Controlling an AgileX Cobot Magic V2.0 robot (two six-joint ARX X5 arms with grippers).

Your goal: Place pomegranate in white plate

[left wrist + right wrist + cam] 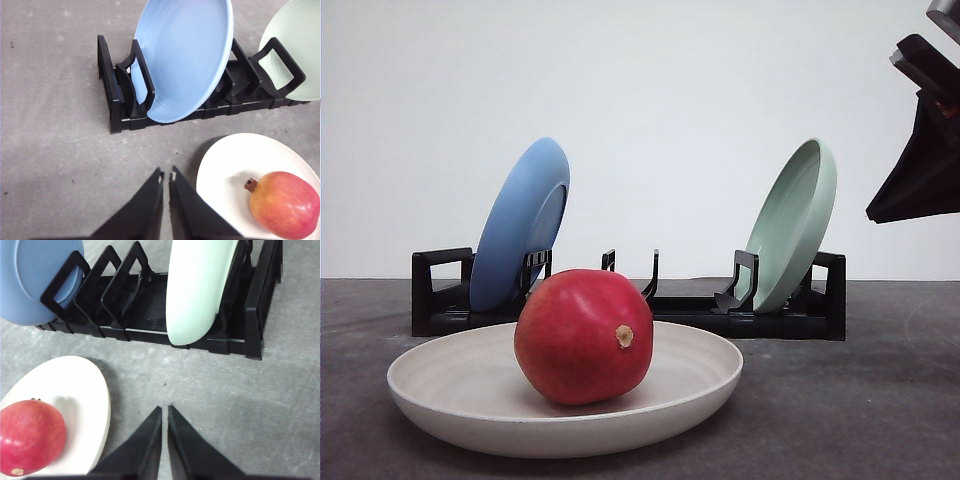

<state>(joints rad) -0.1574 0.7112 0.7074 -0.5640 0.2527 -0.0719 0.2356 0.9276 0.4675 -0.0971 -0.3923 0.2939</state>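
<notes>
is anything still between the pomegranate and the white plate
Nothing visible stands between them: the pomegranate already sits inside the white plate. The rack holding the blue and green plates stands behind it, and both claws are shut over bare table, apart from the fruit.

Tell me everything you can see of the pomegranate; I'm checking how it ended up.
The pomegranate is a large, smooth, round fruit, deep red with an orange-yellow blush on one side and a small tan stem nub. It looks whole and unbruised. It lies inside the white plate, resting on the plate's shallow floor, nub pointing sideways. Nothing else touches it. The left gripper and right gripper are both shut and clear of it, over the grey table.
</notes>
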